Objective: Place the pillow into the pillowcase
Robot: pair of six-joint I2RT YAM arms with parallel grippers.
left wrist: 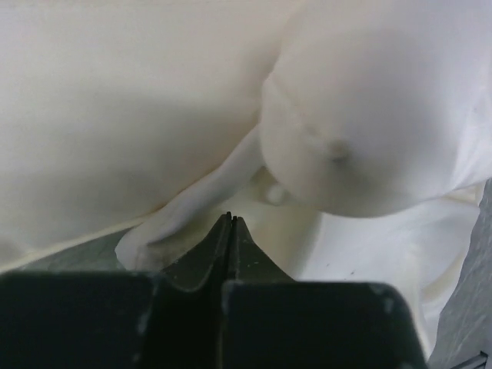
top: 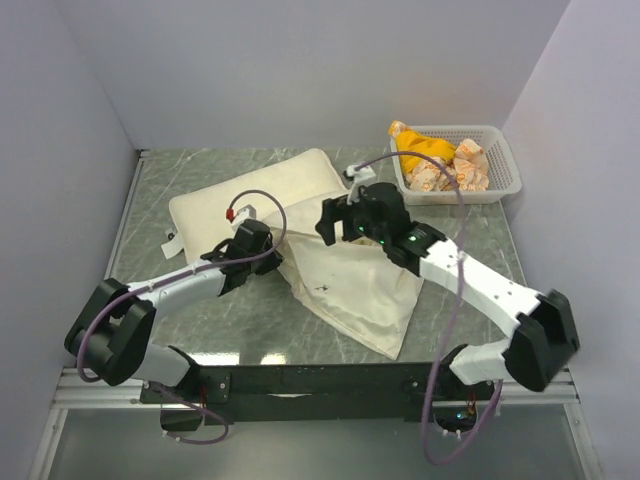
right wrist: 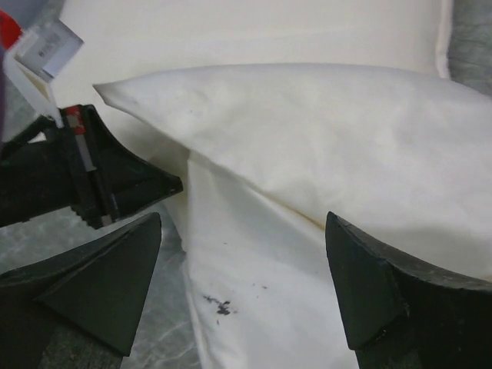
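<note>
The plump cream pillow (top: 262, 192) lies at the back left of the table; it fills the top of the right wrist view (right wrist: 254, 34). The limp pillowcase (top: 365, 290) lies in front of it, one end folded up against the pillow (right wrist: 323, 146), with a dark smudge on it. My left gripper (top: 264, 246) is shut, its tips (left wrist: 229, 220) against the pillowcase's left edge (left wrist: 361, 254); no cloth shows between the jaws. My right gripper (top: 338, 222) is wide open high over the pillowcase (right wrist: 244, 231), facing the left gripper (right wrist: 115, 184).
A white basket (top: 508, 186) with a yellow cloth (top: 420, 148) and crumpled packets (top: 455, 170) stands at the back right. Grey walls close the table at the back and both sides. Marbled tabletop (top: 250, 325) shows in front of the pillowcase.
</note>
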